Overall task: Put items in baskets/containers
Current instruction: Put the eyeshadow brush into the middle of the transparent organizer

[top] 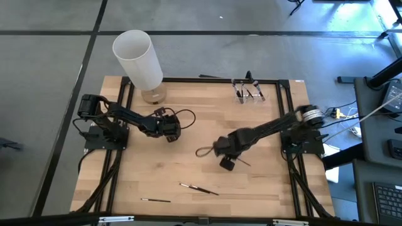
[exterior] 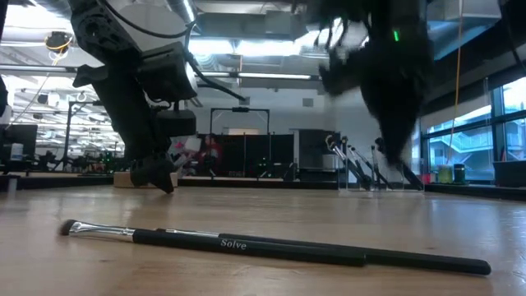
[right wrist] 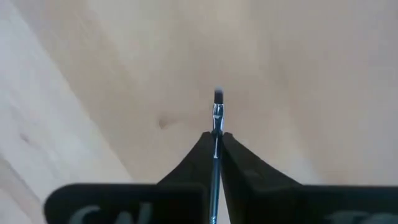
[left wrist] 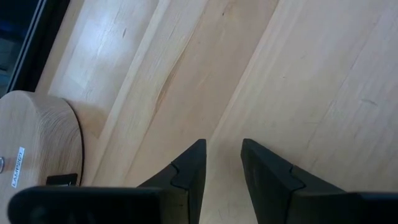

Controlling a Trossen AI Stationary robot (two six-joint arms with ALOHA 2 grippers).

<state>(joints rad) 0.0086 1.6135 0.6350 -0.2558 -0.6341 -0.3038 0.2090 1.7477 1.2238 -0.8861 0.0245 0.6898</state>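
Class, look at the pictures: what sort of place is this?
Probably a robotics lab or workshop: two dark robot arms bolted to a light wooden table, ceiling strip lights, open room behind.

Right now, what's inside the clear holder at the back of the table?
The clear holder has a few dark-handled brushes standing in it, leaning. An exact count isn't possible; its bottom is hidden.

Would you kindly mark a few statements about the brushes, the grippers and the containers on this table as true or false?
1. The right gripper is shut on a thin brush. True.
2. The left gripper holds a brush. False: its fingers are apart with nothing between them.
3. Two brushes lie loose near the table's front edge. True.
4. The clear holder is empty. False: brushes already stand in it.
5. The white cylinder lies on its side. False: it stands upright.
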